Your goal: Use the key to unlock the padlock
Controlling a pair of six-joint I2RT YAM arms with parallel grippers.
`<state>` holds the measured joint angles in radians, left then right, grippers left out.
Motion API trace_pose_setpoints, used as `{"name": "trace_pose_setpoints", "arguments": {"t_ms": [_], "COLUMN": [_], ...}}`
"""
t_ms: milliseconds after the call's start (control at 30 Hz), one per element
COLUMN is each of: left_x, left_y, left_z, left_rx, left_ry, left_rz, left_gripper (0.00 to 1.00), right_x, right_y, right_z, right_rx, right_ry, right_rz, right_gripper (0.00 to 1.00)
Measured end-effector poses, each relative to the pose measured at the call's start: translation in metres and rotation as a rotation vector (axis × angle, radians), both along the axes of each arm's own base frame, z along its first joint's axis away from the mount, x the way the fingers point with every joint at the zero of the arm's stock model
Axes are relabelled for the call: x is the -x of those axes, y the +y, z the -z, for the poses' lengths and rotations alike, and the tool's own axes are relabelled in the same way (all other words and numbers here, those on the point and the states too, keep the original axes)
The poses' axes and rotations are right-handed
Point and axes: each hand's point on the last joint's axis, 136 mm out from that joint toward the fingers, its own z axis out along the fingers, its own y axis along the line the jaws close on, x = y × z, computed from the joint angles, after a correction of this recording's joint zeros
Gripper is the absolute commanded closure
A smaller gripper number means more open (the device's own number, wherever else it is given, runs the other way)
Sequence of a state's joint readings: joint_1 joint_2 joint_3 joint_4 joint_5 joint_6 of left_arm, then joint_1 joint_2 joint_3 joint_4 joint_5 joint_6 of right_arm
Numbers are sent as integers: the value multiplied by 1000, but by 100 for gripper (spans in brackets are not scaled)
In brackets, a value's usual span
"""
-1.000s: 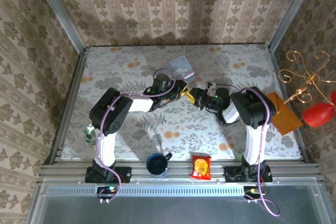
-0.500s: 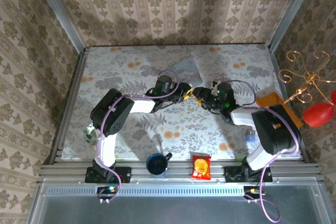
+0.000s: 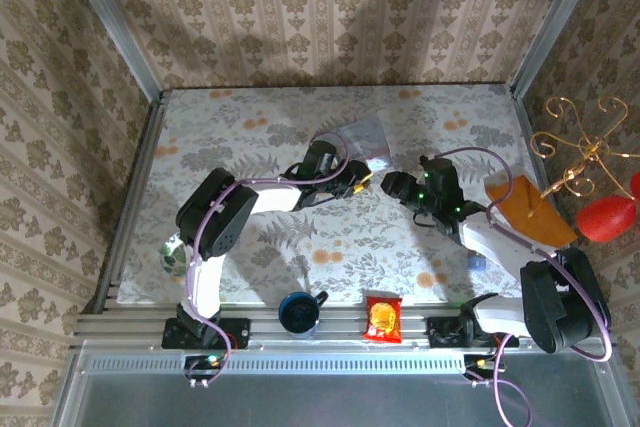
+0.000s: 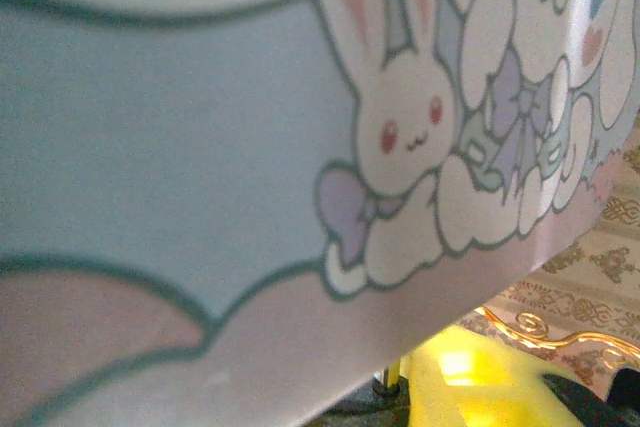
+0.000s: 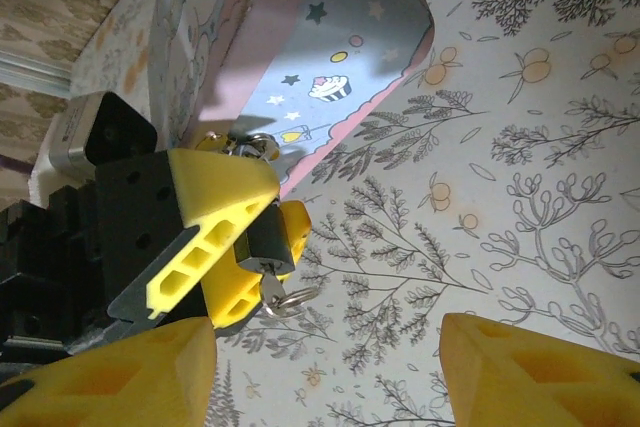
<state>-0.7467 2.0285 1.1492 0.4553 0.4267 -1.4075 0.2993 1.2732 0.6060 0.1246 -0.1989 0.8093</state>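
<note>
The padlock (image 5: 268,239), a small dark lock, sits pinched between the yellow fingers (image 5: 215,192) of my left gripper (image 3: 357,187), which is shut on it. Its shackle runs up to the pastel bunny tin box (image 5: 300,37) just behind. The key (image 5: 268,287) sticks out of the lock's underside with its ring hanging free. My right gripper (image 5: 325,377) is open, a short way back from the key, with only the tablecloth between its fingers. In the top view it (image 3: 392,184) faces the left gripper. The left wrist view looks close onto the box (image 4: 200,147).
A blue mug (image 3: 298,312) and a red snack packet (image 3: 382,317) stand at the near edge between the arm bases. An orange-brown box (image 3: 530,212), a gold wire stand (image 3: 585,152) and a red object (image 3: 605,217) are at the right.
My right gripper has opened, let go of the key and drawn back to the right as its arm swung outward. The left gripper with the padlock has shifted slightly right.
</note>
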Motion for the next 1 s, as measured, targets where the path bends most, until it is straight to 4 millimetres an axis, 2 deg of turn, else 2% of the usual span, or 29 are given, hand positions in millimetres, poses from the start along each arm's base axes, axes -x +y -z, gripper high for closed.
{"name": "trace_pose_setpoints", "arguments": {"t_ms": [33, 67, 233, 467, 533, 767, 867, 1000], "left_x": [0, 0, 3, 3, 4, 9, 10, 23], "left_y": [-1, -2, -9, -10, -10, -11, -10, 3], "left_z": [0, 0, 0, 4, 5, 8, 9, 14], "left_rx": [-1, -3, -6, -36, -44, -64, -66, -96], "left_ry": [-2, -8, -27, -45, -49, -54, -60, -38], "left_rz": [4, 7, 41, 63, 72, 97, 104, 119], "left_gripper": [65, 60, 59, 58, 50, 40, 33, 22], "right_x": [-1, -1, -2, -1, -2, -10, -13, -13], "right_y": [-1, -1, -3, -7, -6, -6, -5, -1], "right_z": [-2, -4, -9, -2, 0, 0, 2, 11], "right_rx": [10, 22, 62, 109, 120, 163, 186, 217], "right_ry": [-6, -12, -30, -15, -8, -12, -19, -24], "right_rz": [-1, -5, -21, -33, -39, -61, -83, -139], "right_gripper": [37, 37, 37, 36, 36, 38, 40, 42]}}
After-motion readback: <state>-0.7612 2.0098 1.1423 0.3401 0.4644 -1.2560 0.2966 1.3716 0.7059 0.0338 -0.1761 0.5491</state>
